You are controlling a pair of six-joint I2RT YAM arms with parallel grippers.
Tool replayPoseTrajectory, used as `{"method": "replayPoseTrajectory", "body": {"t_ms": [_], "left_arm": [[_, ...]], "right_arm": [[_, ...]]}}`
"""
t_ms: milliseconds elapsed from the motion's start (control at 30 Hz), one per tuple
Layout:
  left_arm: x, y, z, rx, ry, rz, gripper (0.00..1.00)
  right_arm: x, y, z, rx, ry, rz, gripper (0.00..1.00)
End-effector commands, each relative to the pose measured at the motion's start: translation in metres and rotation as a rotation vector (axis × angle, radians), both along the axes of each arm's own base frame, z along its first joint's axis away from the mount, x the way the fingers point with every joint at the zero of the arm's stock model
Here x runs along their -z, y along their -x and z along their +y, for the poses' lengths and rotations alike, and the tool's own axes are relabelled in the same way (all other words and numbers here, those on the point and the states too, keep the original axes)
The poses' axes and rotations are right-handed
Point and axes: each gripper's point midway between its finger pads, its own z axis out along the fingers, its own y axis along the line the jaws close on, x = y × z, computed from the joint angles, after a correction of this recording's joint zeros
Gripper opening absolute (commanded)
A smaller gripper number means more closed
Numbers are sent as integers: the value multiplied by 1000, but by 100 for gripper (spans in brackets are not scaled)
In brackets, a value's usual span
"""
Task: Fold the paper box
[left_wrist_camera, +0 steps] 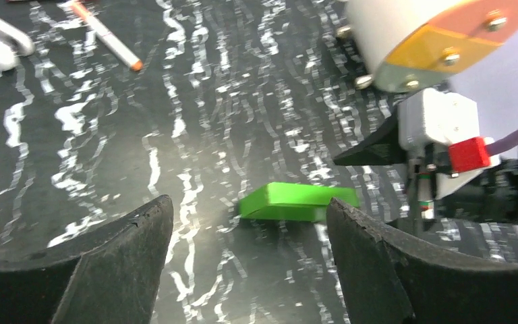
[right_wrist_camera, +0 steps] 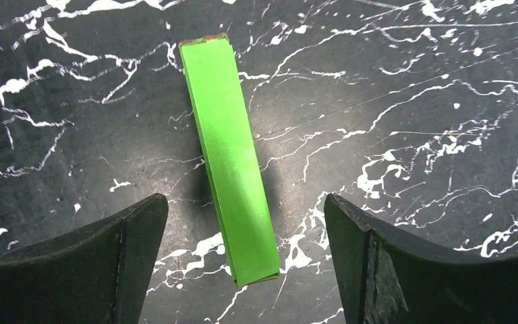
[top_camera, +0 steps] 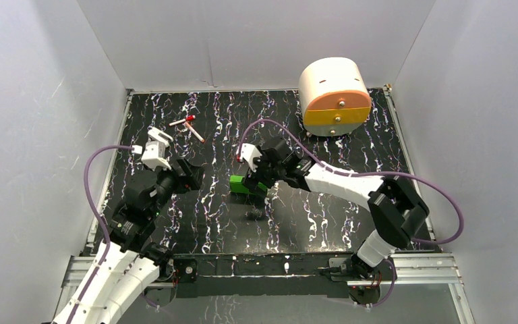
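Observation:
The paper box is a small bright green flat rectangular box lying on the black marbled table. In the right wrist view the box lies lengthwise between my spread fingers, touching neither. My right gripper hangs open just above it. My left gripper is open and empty, to the left of the box and apart from it. In the left wrist view the box lies ahead beyond the fingertips, with the right arm's wrist beside it.
A cream-and-orange rounded drawer unit stands at the back right. A few small red-and-white sticks lie at the back left. White walls enclose the table on three sides.

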Motion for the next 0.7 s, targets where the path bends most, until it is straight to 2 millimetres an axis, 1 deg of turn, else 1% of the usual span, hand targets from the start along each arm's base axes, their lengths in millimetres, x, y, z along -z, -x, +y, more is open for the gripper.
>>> {"method": "replayPoseTrajectory", "body": {"t_ms": [0,67,133,233,367,467,533,600,633,667], "left_arm": [[32,8,34,-80,-194,44,81],[26,8,36,-87,-194,18,81],[28,8,39,-94,-211,13,81],[30,10,41,-103,-211,16,81],[26,11,44,-120,-208,1,81],[25,12,45,-123,-204,-2,81],[23,12,46,-126,-201,-9,81],[22,13,48,-138,-200,-14,81],[22,13,49,-144,-199,-14,81],[21,14,50,-149,-198,-17,81]], "right_arm": [[-3,-3,10,-101,34,-20,93],[9,-2,11,-125,67,-2,91],[17,-2,10,-141,104,12,86],[24,-4,10,-152,146,27,74],[25,-5,12,-180,186,27,55],[22,-7,12,-192,218,-14,43],[18,-11,13,-194,237,-62,37],[15,-17,14,-186,250,-120,29],[14,-21,13,-180,261,-158,26],[14,-23,13,-179,276,-201,26]]}}
